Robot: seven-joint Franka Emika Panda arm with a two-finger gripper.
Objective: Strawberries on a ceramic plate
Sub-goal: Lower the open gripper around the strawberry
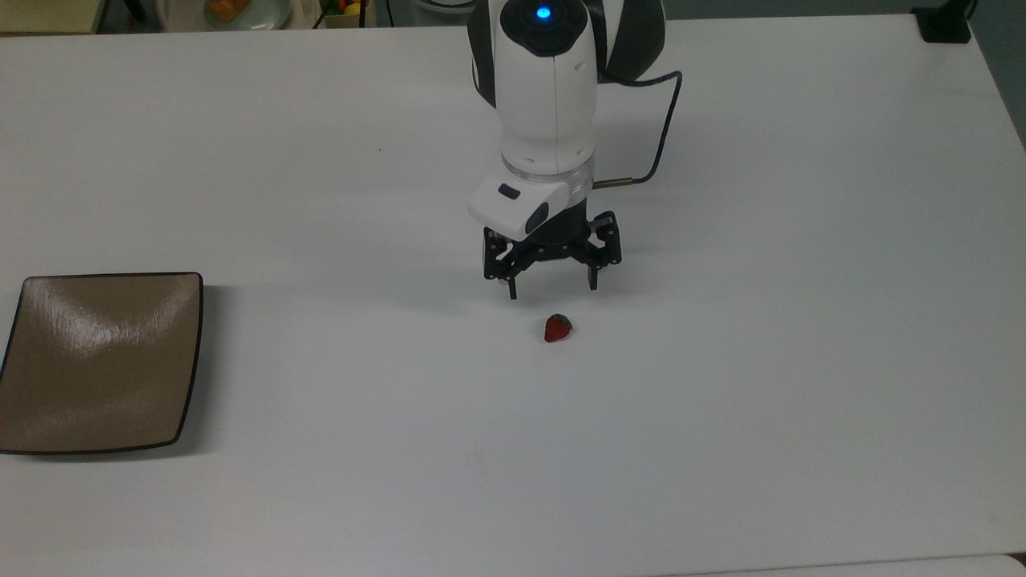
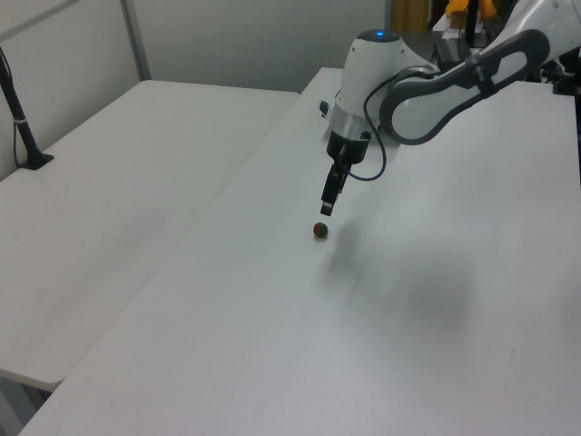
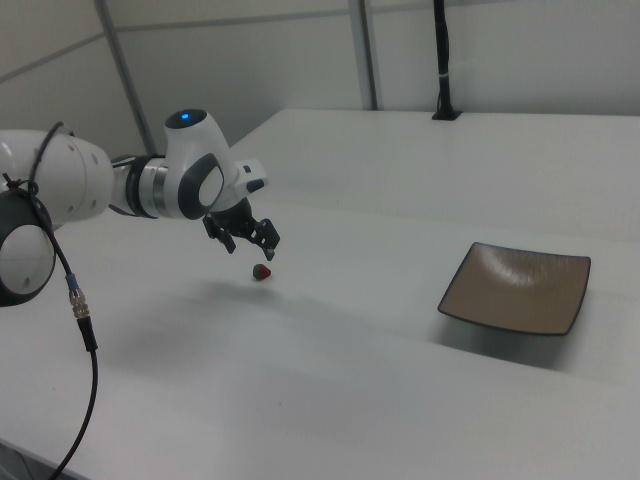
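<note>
A tiny red strawberry [image 1: 558,328] with a dark green cap lies alone near the middle of the white table, also seen in the left view [image 2: 320,231] and the right view [image 3: 261,272]. My gripper [image 1: 553,290] hangs open just above and behind it, fingers spread wider than the berry and holding nothing; it also appears in the other views [image 2: 326,207] [image 3: 252,247]. The square glossy tan-brown plate [image 1: 100,361] with a thin dark rim sits at the top view's left edge, far from the berry, and stands bare in the right view [image 3: 515,288].
A black cable [image 1: 660,148] loops from the arm's wrist. A round pale plate with orange food [image 1: 240,11] lies beyond the table's far edge. A black post base [image 1: 944,24] stands at the far right corner. A second white table [image 2: 118,182] adjoins in the left view.
</note>
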